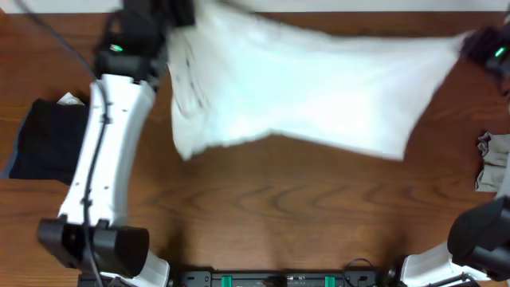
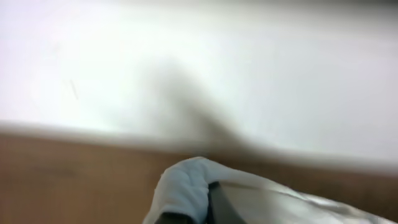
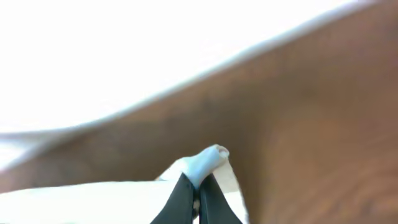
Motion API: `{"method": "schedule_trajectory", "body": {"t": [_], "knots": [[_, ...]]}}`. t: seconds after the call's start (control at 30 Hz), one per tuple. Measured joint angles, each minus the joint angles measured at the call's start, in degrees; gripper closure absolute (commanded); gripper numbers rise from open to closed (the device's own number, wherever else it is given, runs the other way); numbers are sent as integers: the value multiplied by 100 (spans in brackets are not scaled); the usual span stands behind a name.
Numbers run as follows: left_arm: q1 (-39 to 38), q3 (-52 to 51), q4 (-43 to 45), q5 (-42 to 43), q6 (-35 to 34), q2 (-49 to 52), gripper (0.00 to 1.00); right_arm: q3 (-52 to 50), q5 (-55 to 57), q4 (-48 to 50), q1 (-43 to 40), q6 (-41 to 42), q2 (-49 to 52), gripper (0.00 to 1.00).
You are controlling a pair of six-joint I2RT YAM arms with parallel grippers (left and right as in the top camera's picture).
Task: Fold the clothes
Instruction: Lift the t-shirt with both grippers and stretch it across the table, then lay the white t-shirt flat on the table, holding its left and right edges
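The white T-shirt (image 1: pixel 303 88) is stretched in the air between my two grippers across the far half of the table, blurred with motion. My left gripper (image 1: pixel 171 24) is shut on its far left corner; in the left wrist view a bunched fold of white cloth (image 2: pixel 186 186) wraps over the dark jaws (image 2: pixel 208 208). My right gripper (image 1: pixel 470 44) is shut on the far right corner; in the right wrist view the black fingers (image 3: pixel 199 199) pinch a white tuft (image 3: pixel 210 158). A grey-beige garment (image 1: pixel 492 159) lies at the right edge.
A dark navy folded cloth (image 1: pixel 44 139) with a white label lies at the left edge under the left arm. The wooden table (image 1: pixel 263 207) runs to a light wall at the far edge (image 2: pixel 199 62). The arm bases stand at the near edge.
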Motion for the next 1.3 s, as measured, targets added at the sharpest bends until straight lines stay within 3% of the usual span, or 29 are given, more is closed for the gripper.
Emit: {"method": "schedule_trajectory", "body": {"t": [0.13,0.3,0.47,0.63,0.9,1.3], "knots": [[160,1311,-264,22,225,-258,94,1241,267,-619,-11,127,-192,99],[155,1858,-1836,76,365,-761,94,1781,686,-1626,-37,35,-525,99],[155,1668,-4155,656,385,-581,94,1541,1182,-3038,-50,-225,-411,99],[149,870,-5396,1182,385,13,94,444,1611,-3541,-55,-459,-223,99],[149,-817,-5591,1550,385,306,94,-1672,2299,-3418,-59,-560,-190,99],[-4,-2879,-5761,2275,509,306,94,-2857,2826,-3381,-87,-334,-190,99]]}}
